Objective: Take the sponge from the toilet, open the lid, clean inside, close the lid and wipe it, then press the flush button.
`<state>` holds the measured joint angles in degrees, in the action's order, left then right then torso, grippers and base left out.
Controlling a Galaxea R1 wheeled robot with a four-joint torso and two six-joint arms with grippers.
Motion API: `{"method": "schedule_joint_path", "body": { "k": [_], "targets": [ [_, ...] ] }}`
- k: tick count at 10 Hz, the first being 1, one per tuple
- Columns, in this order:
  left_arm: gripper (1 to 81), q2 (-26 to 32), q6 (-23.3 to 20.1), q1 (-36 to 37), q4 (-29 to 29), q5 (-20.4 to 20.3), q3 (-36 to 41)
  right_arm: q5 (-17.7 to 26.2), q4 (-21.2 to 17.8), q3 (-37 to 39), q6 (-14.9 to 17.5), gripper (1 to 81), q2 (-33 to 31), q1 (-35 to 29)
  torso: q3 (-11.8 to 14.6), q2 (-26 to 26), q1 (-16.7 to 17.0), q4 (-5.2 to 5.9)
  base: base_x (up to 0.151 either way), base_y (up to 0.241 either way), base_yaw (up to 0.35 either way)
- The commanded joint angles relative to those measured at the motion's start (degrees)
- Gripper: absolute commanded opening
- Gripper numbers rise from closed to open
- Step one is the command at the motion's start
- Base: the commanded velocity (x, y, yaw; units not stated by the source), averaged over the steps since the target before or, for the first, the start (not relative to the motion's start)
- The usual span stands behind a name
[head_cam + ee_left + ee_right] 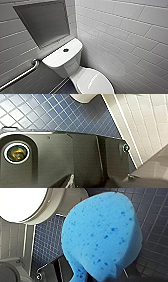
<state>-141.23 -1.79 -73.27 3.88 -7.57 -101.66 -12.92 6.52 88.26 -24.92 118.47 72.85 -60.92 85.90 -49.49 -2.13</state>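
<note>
Sponge (pixel 100 235) looks pinched in my right gripper (pixel 100 276), lid (pixel 96 83) down — lid-opening step, I reckon, needs catching its rim.

1. The sponge (pixel 102 235), bright blue with darker pores, is very close to the camera and hides much of the floor (pixel 155 215).
2. One end of it is squeezed narrow, and there the dark parts of the right gripper (pixel 98 276) clamp it.
3. The floor has small dark blue square tiles with pale joints.
4. The toilet (pixel 21 201) shows a glaring white oval surface with a grey rim, apart from the sponge.
5. A thin metal piece (pixel 47 265) lies over the floor; I cannot tell what it is.
</note>
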Motion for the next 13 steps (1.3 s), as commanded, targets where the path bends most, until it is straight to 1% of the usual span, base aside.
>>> {"method": "schedule_joint_path", "body": {
  "k": [1,2,3,4,5,6,7,8,10,11,12,13],
  "targets": [
    [81.1,3.7,4.6,6.1,0.3,3.8,1.5,0.3,0.0,0.1,0.0,1.0,-1.5,0.0,0.0,0.0,0.0,0.0,0.0,0.0,0.0],
    [81.1,3.7,4.8,7.5,0.4,3.9,1.5,0.3,0.0,0.0,0.0,1.0,-1.3,0.1,0.0,0.0,0.0,0.0,0.0,0.0,0.0],
    [81.1,4.0,5.9,8.5,0.6,3.9,1.5,0.3,0.0,-0.2,0.1,1.0,-1.3,0.2,0.0,0.0,0.0,0.0,0.0,0.0,0.0],
    [81.1,4.5,7.9,9.8,0.6,3.8,1.5,0.3,0.0,-0.3,0.2,1.0,-1.2,0.2,0.0,0.0,0.0,-1.3,0.0,0.0,0.0],
    [81.1,4.2,9.1,10.9,0.6,3.8,1.5,0.3,0.0,-0.4,0.3,1.0,-1.0,0.2,0.0,0.0,0.0,-1.67,0.0,0.0,0.0],
    [81.1,3.8,9.8,11.8,0.6,3.9,1.5,0.3,0.1,-0.4,0.4,1.0,-0.8,0.4,0.0,0.0,0.0,-3.66,0.0,0.0,0.0],
    [81.1,3.2,10.0,12.2,0.6,3.9,1.5,0.3,0.0,-0.4,0.4,1.0,-0.7,0.6,0.0,0.0,0.0,-6.04,0.0,0.0,0.0],
    [81.1,2.7,10.1,12.5,0.6,3.9,1.3,0.3,0.1,-0.2,0.5,1.0,-0.6,0.7,0.0,0.0,0.0,-7.53,0.0,0.0,0.0],
    [81.1,1.6,10.3,13.0,0.7,3.4,0.8,0.3,0.1,-0.2,0.6,1.0,-0.2,1.0,0.0,0.0,0.0,-6.65,0.0,0.0,0.0],
    [81.1,0.8,12.6,13.9,0.6,3.5,0.5,0.3,0.1,0.1,0.6,1.0,0.4,1.7,0.0,0.0,0.0,-8.02,0.0,0.0,0.0],
    [81.1,0.1,15.1,14.9,0.6,3.5,0.3,0.2,0.1,0.5,0.6,1.0,1.1,2.7,0.0,0.0,0.0,-8.77,0.0,0.0,0.0],
    [81.1,-0.6,17.4,16.2,0.6,3.7,0.4,0.2,0.1,1.7,0.6,1.0,2.1,3.7,-1.5,0.0,0.0,-8.81,0.0,0.0,0.0]
  ]
}}
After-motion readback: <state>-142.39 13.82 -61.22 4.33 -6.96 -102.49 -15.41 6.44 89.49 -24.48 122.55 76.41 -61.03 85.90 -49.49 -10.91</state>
